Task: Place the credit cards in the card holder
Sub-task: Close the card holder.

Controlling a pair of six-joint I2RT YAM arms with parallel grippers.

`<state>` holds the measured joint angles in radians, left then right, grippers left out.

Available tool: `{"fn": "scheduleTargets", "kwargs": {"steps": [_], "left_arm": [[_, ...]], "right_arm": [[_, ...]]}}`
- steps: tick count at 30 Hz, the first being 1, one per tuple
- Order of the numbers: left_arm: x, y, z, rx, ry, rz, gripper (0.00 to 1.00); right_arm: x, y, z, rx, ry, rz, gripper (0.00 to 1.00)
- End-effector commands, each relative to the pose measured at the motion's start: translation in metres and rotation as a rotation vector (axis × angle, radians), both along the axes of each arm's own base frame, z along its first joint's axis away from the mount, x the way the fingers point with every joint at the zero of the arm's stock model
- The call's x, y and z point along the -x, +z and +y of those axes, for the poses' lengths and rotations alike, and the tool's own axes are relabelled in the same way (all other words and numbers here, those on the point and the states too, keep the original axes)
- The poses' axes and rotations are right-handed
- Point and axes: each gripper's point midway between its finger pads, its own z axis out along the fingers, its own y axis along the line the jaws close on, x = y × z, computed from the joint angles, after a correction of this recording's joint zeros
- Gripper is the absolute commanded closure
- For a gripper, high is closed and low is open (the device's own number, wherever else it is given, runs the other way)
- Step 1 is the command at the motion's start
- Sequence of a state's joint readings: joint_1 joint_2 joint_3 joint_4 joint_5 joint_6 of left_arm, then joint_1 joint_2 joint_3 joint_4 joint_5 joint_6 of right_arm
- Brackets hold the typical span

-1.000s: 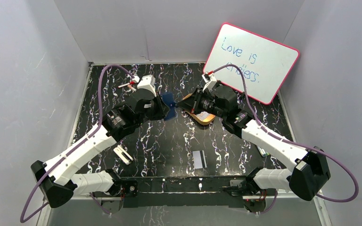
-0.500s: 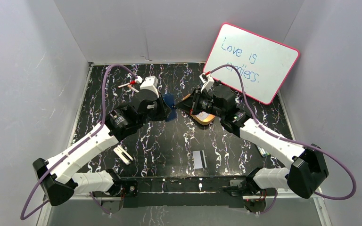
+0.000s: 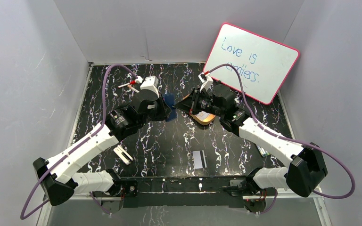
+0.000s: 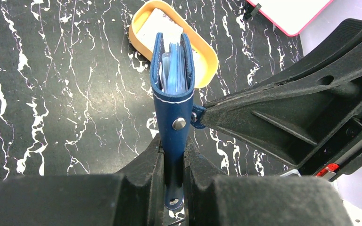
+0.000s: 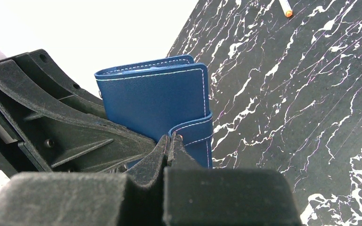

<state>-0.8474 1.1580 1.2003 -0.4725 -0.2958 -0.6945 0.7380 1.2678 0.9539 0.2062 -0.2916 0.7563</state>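
The navy card holder (image 3: 168, 104) is off the table between both arms, with my left gripper (image 4: 173, 157) shut on its lower spine edge. In the left wrist view the card holder (image 4: 172, 89) stands edge-on, pale blue pockets showing at its top. My right gripper (image 5: 172, 140) is shut, its tips pinching the holder's snap tab (image 5: 195, 136); its fingers (image 4: 283, 110) meet that tab (image 4: 197, 116) from the right. One credit card (image 3: 198, 159) with a dark stripe lies flat near the front edge.
An oval orange tin (image 3: 203, 118) sits under the right wrist, with a pale printed item (image 4: 158, 28) in it. A pink-framed whiteboard (image 3: 252, 61) leans at the back right. Marker pens (image 3: 128, 85) lie back left and right (image 3: 262, 151). A white object (image 3: 122, 154) lies by the left arm.
Both wrists have shifted slightly, the right one a little left and back. The card holder stays held between them.
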Motion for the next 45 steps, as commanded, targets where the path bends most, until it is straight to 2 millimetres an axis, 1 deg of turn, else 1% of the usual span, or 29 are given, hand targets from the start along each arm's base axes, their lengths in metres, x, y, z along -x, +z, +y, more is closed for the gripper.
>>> {"fn": "scheduleTargets", "kwargs": {"steps": [1,16,24,34,45], "left_arm": [[-0.006,0.024,-0.002,0.036,0.015,-0.056,1.00],[-0.003,0.026,-0.009,0.071,-0.007,-0.055,1.00],[-0.002,0.021,-0.011,0.070,-0.011,-0.045,1.00],[0.000,0.023,-0.013,0.078,-0.016,-0.051,1.00],[-0.002,0.026,-0.010,0.073,0.001,-0.066,1.00]], "right_arm": [[0.004,0.044,0.009,-0.096,0.052,-0.087,1.00],[0.002,0.042,0.011,-0.101,0.049,-0.071,1.00],[-0.004,0.044,0.009,-0.095,0.015,-0.072,1.00],[-0.006,0.040,0.010,-0.072,0.005,-0.070,1.00],[-0.007,0.033,0.013,-0.015,0.002,-0.082,1.00]]}}
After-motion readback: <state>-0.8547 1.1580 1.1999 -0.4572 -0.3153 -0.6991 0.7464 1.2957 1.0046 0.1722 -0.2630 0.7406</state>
